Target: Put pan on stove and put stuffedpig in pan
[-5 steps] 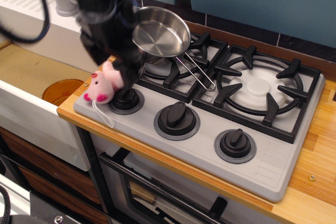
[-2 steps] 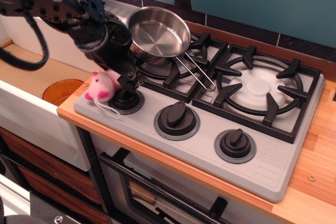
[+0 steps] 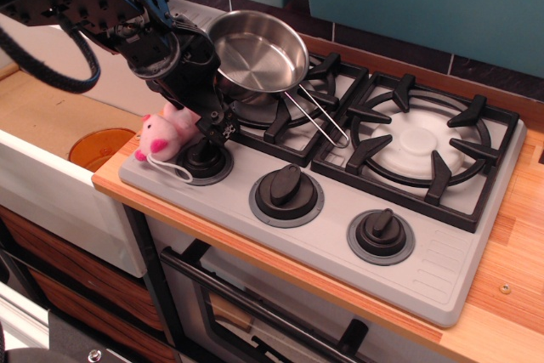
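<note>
The shiny steel pan [image 3: 257,50] sits on the left burner grate of the grey stove [image 3: 442,269], its wire handle [image 3: 319,121] pointing to the front right. The pink stuffedpig [image 3: 164,135] is at the stove's front left corner, beside the left knob [image 3: 206,161], snout facing left and its white string hanging down. My black gripper [image 3: 202,123] reaches down from the upper left and is closed on the pig's rear end. The fingertips are partly hidden behind the pig.
The right burner grate [image 3: 421,146] holds nothing. Two more knobs [image 3: 286,193] stand along the stove's front. A white sink [image 3: 51,116] with an orange drain lies to the left, below the wooden counter edge [image 3: 110,178]. A teal wall is behind.
The arm came down from above the pig and tilted to the left. The gripper closed on the pig's rear, and the pig and its string shifted slightly upward. The pan has not moved.
</note>
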Controlling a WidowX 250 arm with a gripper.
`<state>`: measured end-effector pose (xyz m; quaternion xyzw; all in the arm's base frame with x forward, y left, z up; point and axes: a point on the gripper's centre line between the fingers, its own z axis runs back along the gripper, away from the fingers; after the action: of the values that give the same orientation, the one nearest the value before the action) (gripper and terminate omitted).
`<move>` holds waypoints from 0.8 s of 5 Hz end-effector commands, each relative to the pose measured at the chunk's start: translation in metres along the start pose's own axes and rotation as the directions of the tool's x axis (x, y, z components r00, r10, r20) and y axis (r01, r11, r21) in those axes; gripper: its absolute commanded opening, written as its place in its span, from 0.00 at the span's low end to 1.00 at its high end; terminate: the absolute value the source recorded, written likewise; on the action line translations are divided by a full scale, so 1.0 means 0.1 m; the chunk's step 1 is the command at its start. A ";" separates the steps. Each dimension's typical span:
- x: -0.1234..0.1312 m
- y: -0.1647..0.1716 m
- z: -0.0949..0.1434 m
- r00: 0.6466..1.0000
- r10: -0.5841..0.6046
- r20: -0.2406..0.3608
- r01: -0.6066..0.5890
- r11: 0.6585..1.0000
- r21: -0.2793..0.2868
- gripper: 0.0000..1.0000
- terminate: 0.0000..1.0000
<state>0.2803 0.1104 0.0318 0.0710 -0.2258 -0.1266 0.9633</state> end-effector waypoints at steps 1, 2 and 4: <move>0.09 0.10 0.08 0.999 0.034 -0.040 -0.032 0.998 0.057 0.00 0.00; 0.12 0.05 0.16 0.996 0.054 -0.066 -0.050 0.997 0.065 0.00 0.00; 0.29 0.05 0.37 0.992 0.046 -0.115 -0.037 0.996 0.077 0.00 0.00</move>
<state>0.2770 0.1030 0.0614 0.0950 -0.1441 -0.0937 0.9805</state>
